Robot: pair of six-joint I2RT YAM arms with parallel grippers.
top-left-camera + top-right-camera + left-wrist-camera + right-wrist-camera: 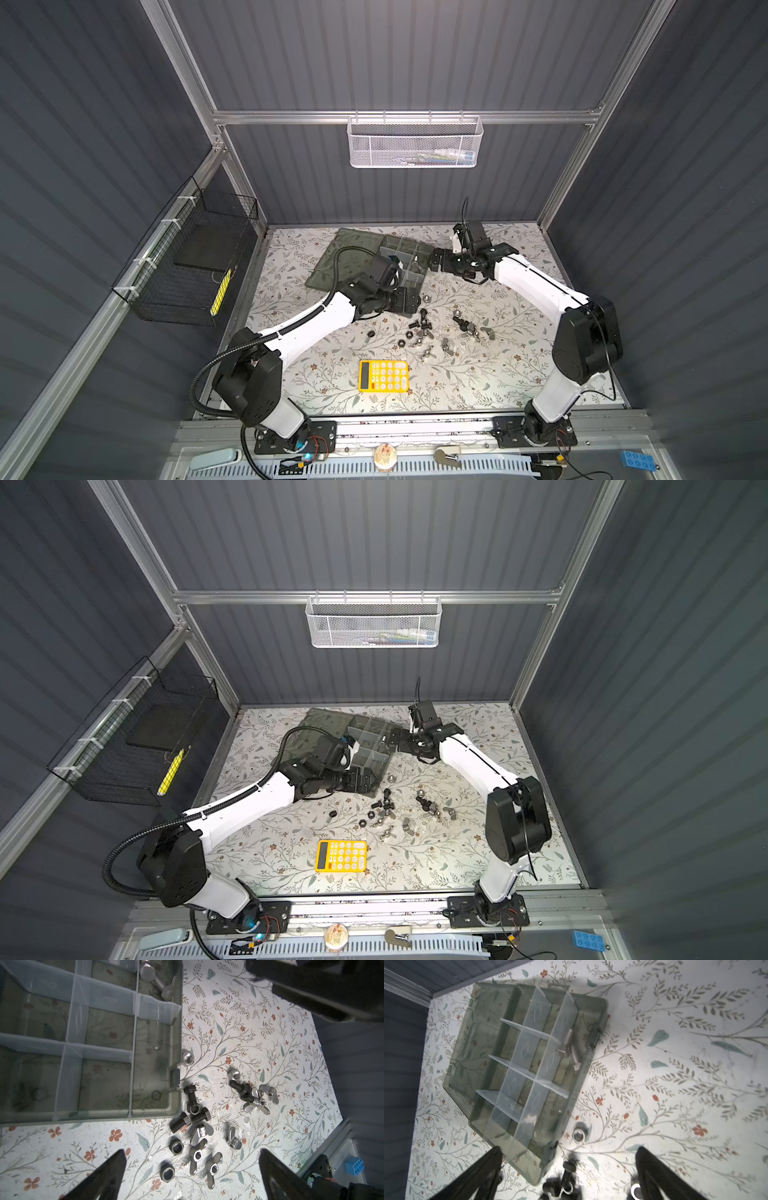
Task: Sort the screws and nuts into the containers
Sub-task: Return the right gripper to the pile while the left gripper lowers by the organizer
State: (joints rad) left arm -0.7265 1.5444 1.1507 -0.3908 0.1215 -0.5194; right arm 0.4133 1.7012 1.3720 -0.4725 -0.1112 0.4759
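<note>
Flanking the loose screws point(192, 1097) and nuts point(176, 1148) sit containers point(104, 1006) and yellow calculator point(383, 376).

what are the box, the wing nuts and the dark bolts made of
Box: looks like translucent grey-green plastic with paler dividers; the floral mat shows through it.
Wing nuts: bright bare metal, likely steel or zinc-plated, with sharp glints.
Dark bolts: metal with a matte black finish, perhaps black oxide.

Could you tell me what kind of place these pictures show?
Probably a robot test cell in a lab: two robot arms bolted to a base rail, an aluminium frame with grey panel walls around the table, and an organiser box beside loose screws and nuts.
</note>
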